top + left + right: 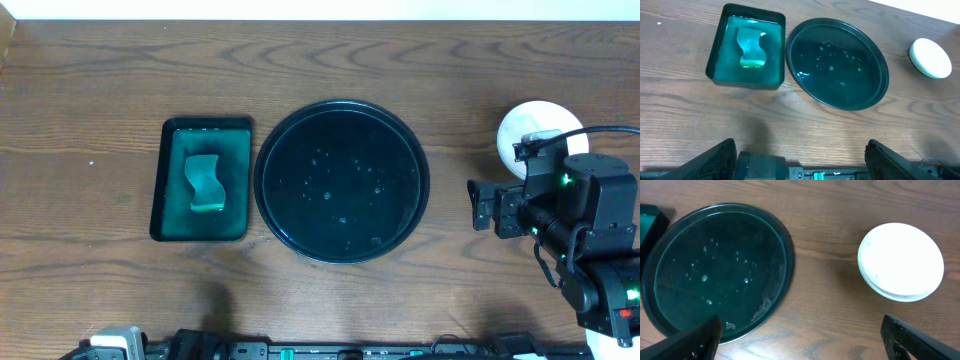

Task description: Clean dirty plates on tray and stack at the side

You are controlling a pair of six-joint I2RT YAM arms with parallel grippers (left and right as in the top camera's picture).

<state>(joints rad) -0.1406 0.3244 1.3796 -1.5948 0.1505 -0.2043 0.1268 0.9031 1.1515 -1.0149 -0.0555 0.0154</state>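
The plates [536, 125] sit in one stack on the table to the right of the tray, a clean white one on top; the stack also shows in the right wrist view [901, 260] and the left wrist view [930, 57]. The round black tray [340, 180] holds no plates, only water drops and some residue [715, 265] [837, 62]. My right gripper [483, 205] is open and empty [802, 342], just below the stack and right of the tray. My left gripper [800, 162] is open and empty, at the table's near edge.
A rectangular dark green tray [165, 180] left of the black tray holds a green sponge [204, 182], also in the left wrist view [751, 47]. Bare wood lies all around. The right arm's body [590, 230] fills the lower right.
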